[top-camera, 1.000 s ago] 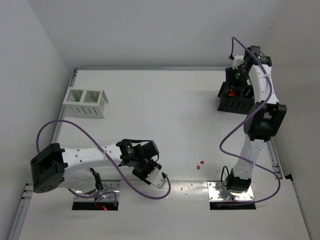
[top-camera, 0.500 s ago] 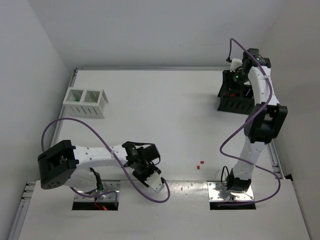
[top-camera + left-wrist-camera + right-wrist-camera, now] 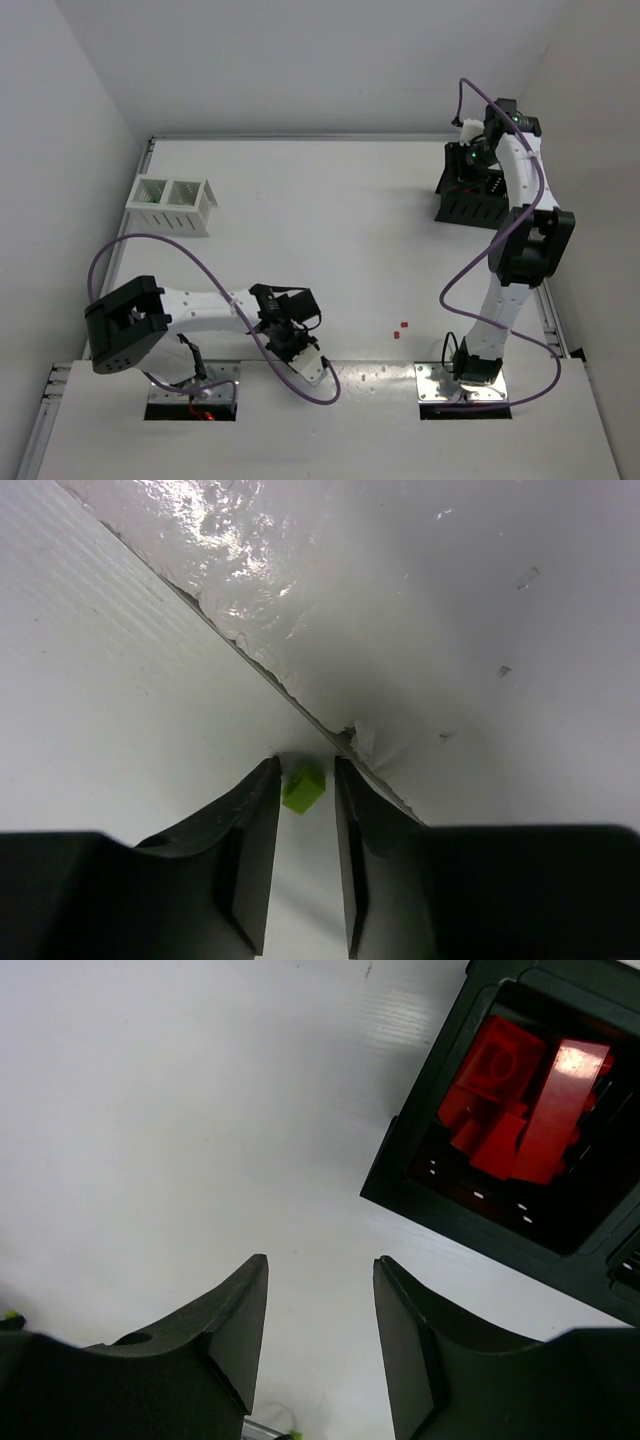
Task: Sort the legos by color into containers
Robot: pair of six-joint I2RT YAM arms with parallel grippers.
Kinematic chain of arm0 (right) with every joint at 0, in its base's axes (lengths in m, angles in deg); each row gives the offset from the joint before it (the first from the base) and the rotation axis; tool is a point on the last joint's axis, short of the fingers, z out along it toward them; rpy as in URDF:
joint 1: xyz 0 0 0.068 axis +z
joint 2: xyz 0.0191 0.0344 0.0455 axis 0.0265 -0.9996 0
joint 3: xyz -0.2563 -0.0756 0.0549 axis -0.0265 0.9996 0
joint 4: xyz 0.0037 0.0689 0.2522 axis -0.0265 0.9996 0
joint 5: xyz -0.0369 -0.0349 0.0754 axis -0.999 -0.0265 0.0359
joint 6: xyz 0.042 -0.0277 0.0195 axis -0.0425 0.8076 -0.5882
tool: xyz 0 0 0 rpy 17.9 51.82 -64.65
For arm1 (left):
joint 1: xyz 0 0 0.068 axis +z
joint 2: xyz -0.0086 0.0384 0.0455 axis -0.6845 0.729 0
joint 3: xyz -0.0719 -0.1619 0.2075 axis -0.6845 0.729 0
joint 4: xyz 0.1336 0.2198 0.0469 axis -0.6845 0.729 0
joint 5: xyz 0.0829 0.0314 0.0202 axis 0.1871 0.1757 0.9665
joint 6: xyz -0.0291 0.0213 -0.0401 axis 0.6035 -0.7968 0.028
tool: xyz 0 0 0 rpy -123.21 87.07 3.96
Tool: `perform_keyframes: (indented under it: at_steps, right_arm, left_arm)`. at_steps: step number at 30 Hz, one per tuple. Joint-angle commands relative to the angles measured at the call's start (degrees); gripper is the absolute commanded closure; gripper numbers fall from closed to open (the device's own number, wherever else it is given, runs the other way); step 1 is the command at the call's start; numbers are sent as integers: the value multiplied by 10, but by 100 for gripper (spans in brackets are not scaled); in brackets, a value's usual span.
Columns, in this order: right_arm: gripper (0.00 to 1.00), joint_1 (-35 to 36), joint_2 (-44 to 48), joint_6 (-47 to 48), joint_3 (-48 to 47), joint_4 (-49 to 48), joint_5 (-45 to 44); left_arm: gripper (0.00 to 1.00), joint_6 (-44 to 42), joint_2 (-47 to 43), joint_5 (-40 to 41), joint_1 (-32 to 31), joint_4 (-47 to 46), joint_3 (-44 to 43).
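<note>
white table point(image 3: 330, 230) — ragged seam point(image 3: 215, 615) | white walls point(image 3: 300, 60) | two red bricks point(image 3: 404, 325)

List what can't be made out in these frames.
- White bin contents: top view, too small.
- Black bin second compartment: right wrist view, cut off by the frame edge; top view, right arm covers it.
- Left gripper contact with green brick: left wrist view, gap too fine.

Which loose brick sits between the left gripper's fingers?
The yellow-green brick, framed by the left gripper's open fingers. The two red bricks lie farther to the right, with no gripper near them.
</note>
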Motion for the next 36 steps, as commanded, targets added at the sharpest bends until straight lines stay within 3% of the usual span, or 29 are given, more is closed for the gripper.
perform_keyframes:
  at_steps: [1,5,10,18,25,27,28,29,36]
  right_arm:
    - [53,5,34,1,4,-2,3]
    - [53,5,34,6,16,-7,3]
    - [56,10,39,6,11,-2,9]
    - [57,36,100,12,100,-37,-2]
    - [58,53,113,12,118,-48,-2]
    - [58,58,113,12,118,-48,-2]
    - [58,58,113,17,118,-48,-2]
    - [58,64,113,17,123,-48,-2]
    - [57,64,118,17,134,-53,-8]
  left_arm:
    - [68,-26,21,-6,10,-27,20]
    - [81,-20,34,-6,15,-27,20]
    - [87,7,21,-1,21,-13,-11]
    - [99,75,-52,-28,99,44,-117]
    - [100,91,-65,-41,182,94,-196]
    - [94,84,-65,-48,189,112,-202]
    - [78,76,-65,-48,189,122,-202]
    - [71,57,-65,-43,183,144,-190]
    - [53,56,-65,-49,129,118,-113]
